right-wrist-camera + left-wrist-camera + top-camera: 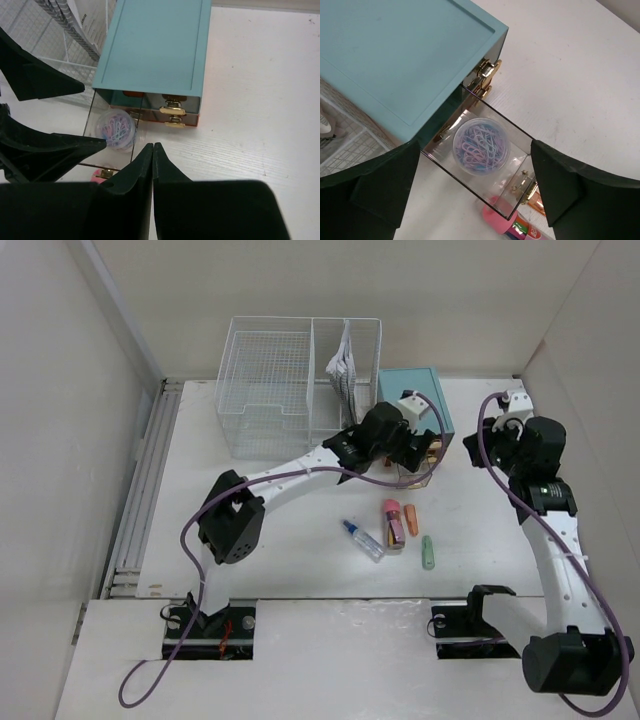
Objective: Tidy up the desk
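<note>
White table (300, 570) fills the whole workspace, with a grooved rail (145, 490) running down its left edge and the arm bases at the near side. On the far part sits the teal drawer box (410, 390), and just left of it the white wire-mesh basket (275, 390) with a striped cloth tucked in its right compartment. The box's clear drawer (517, 165) is pulled out towards the near side, and there's a round tub of pastel paper clips (481, 145) lying inside it. Left end effector (475, 150) hovers right above that drawer, fingers (385, 190) spread wide on either side, gripping nothing. Right end effector (152, 160) hangs to the right of the box, its jaws pressed tight together and nothing between them, pointing at the gold handles on the box front. Nearer on the table, well apart from the basket, a loose cluster: a small clear bottle with a blue cap (363, 540), a pink-capped stick (392, 520), an orange marker (411, 522) just beside it, and a pale green piece (428, 552) on the right
</note>
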Controlling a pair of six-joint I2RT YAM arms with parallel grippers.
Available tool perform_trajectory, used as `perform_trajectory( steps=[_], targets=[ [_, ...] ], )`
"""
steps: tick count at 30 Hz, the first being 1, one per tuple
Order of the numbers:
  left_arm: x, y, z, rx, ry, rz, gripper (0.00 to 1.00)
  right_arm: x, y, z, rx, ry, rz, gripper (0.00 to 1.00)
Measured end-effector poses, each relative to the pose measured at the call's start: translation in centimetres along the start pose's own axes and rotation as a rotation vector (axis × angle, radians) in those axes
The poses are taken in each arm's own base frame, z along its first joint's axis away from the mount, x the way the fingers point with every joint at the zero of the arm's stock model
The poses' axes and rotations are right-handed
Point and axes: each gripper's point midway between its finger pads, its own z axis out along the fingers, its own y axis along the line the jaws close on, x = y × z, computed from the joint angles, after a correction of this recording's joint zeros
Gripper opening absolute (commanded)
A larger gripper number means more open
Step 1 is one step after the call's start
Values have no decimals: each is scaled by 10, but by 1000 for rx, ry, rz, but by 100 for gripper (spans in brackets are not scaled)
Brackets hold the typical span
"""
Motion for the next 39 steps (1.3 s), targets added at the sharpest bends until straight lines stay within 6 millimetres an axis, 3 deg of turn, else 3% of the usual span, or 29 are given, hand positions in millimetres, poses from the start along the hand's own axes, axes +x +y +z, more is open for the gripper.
perform_trajectory(
  steps=[1,3,6,7,8,11,13,17,20,28,32,39],
  targets=[
    [-1,1,0,-5,-3,0,95,2,0,1,0,8,3,16],
    [-2,2,0,-10,-7,1,93,5,-2,4,1,22,7,18],
    [-4,3,0,-20,-13,1,65,9,-3,7,1,38,13,30],
    [-7,4,-1,-22,-24,0,42,11,-4,8,0,44,17,36],
    [-8,3,-4,-23,-33,-9,31,11,-3,9,-4,47,20,45],
    [-9,-1,-25,-25,-59,-9,11,20,-7,18,-11,83,46,58],
    [-8,-11,-48,-15,-78,-11,11,30,-8,26,-23,121,68,60],
    [-7,-53,-89,70,-142,-24,15,59,-10,50,-54,232,149,61],
    [4,-79,-99,139,-154,-41,22,75,-10,64,-68,296,217,61],
    [71,-85,-67,170,-27,-92,38,95,-10,99,-89,384,385,61],
    [98,-80,-49,164,33,-102,39,98,-11,115,-94,399,444,61],
    [114,-66,-29,138,71,-133,43,100,-13,124,-82,396,504,61]
  ],
)
